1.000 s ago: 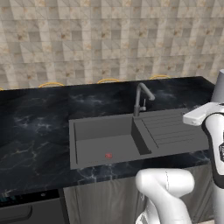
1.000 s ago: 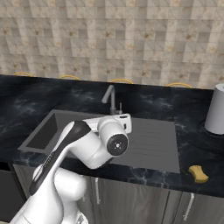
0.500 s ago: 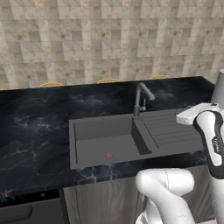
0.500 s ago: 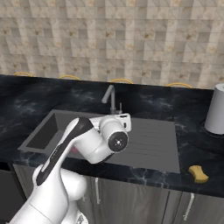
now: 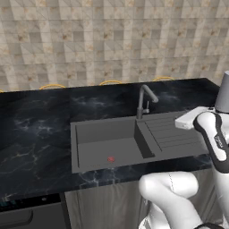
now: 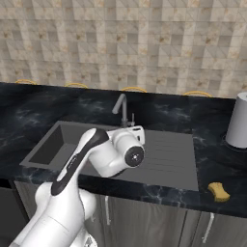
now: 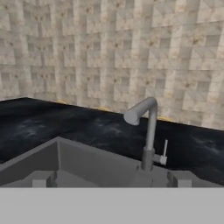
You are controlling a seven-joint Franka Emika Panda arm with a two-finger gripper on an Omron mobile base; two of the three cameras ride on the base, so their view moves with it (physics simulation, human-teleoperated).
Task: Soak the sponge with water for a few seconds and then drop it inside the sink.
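Observation:
The yellow sponge (image 6: 218,191) lies on the black counter near its front edge, right of the sink (image 6: 169,157). The sink (image 5: 96,134) is a dark grey basin with a ribbed drainboard (image 5: 172,134) on its right. Its curved faucet (image 5: 144,101) (image 6: 122,109) (image 7: 147,131) stands at the back. The water is out of view. My gripper (image 7: 111,181) is open and holds nothing, its tips wide apart and pointing at the faucet across the sink (image 7: 87,162). My hand (image 6: 131,144) hovers over the drainboard, far left of the sponge.
A small red spot (image 5: 110,159) sits on the basin floor. A tall grey canister (image 6: 238,120) (image 5: 222,91) stands on the counter at the far right. A thin lever (image 7: 164,151) sticks up beside the faucet base. The tiled wall rises behind the counter.
The forearm and elbow have swung a little, and the hand has shifted slightly over the drainboard. The sponge has not moved and the gripper stays open.

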